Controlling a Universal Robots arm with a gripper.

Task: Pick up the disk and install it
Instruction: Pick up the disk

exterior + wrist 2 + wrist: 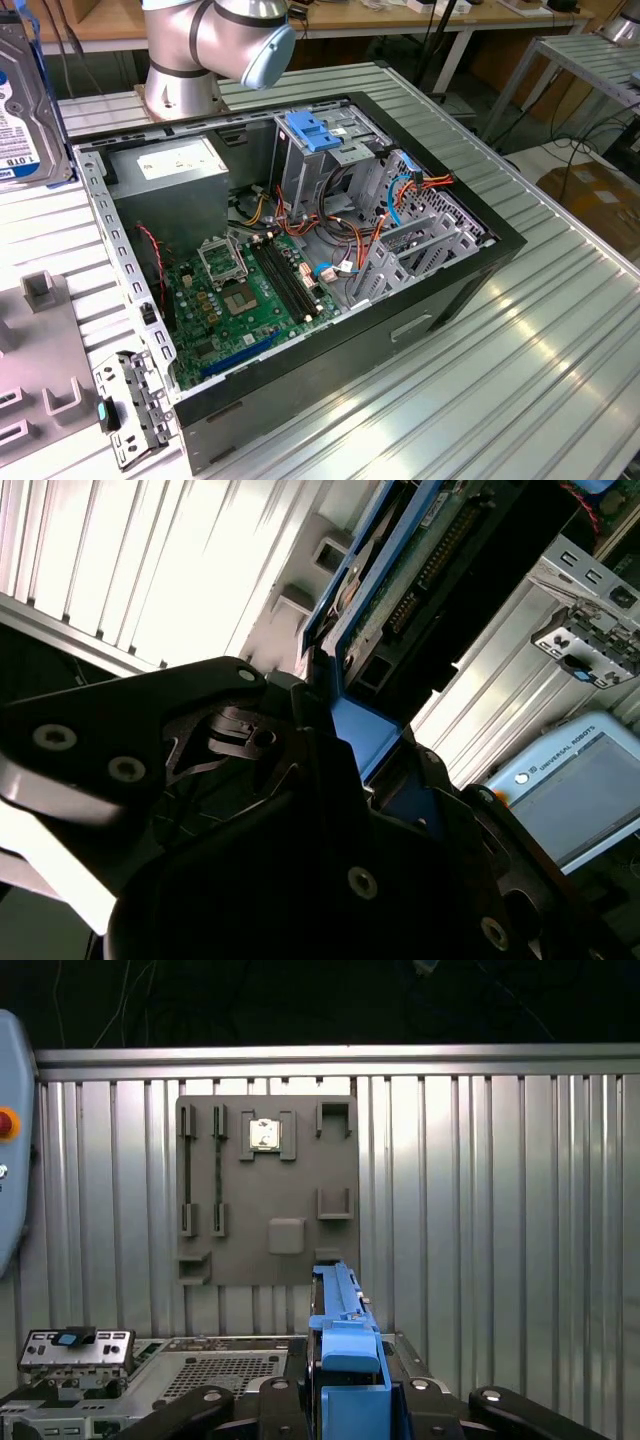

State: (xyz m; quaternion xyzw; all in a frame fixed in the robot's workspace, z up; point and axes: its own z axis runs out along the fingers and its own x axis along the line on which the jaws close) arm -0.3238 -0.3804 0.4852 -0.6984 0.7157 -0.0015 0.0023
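Blue-railed disk (22, 110): we've got it upright at the exterior view's left, just beside the open PC case (330, 350).
Gripper (345, 1400): fingers squeezed onto the disk's rail, in both wrist views.

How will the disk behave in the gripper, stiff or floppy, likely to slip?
The disk looks like a rigid metal slab, so it likely won't flex and is probably heavy for its size. The gripper clamps it on edge by its smooth blue rail, so it might slip or pivot if jolted.
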